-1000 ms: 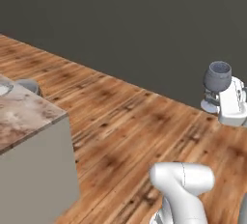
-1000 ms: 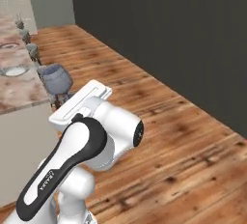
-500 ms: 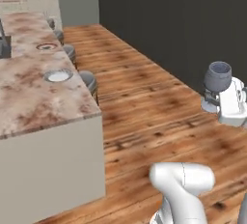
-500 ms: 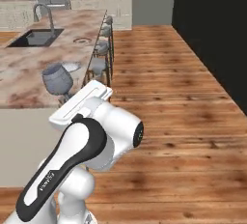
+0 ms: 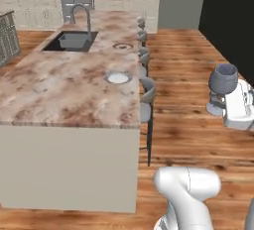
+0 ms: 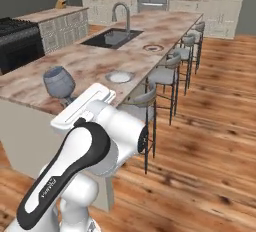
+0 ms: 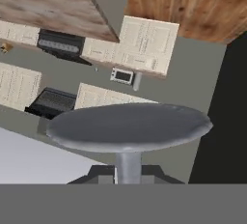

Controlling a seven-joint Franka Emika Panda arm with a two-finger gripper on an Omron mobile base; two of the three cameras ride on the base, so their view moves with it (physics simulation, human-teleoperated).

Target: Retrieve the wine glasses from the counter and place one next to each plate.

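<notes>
Hand (image 5: 218, 106) clenched on stem of translucent grey-blue stemmed wine glass (image 5: 222, 80), glass upright, carried over wooden floor, well apart from marbled island table (image 5: 59, 95). Small round white plate (image 5: 118, 78) lay near table's stool-side edge. Judgement: carry step; keep glass upright, approach slowly, set foot just beside plate. Versus earlier frame: whole view swung, island with dark sink (image 5: 72, 40) came into sight; grip unchanged.

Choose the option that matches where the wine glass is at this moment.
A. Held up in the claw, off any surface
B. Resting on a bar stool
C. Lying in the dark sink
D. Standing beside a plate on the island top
A: the wine glass sits upright in the claw, which grips its stem; in the left base view it hangs over the wood floor, apart from the island top.
</notes>
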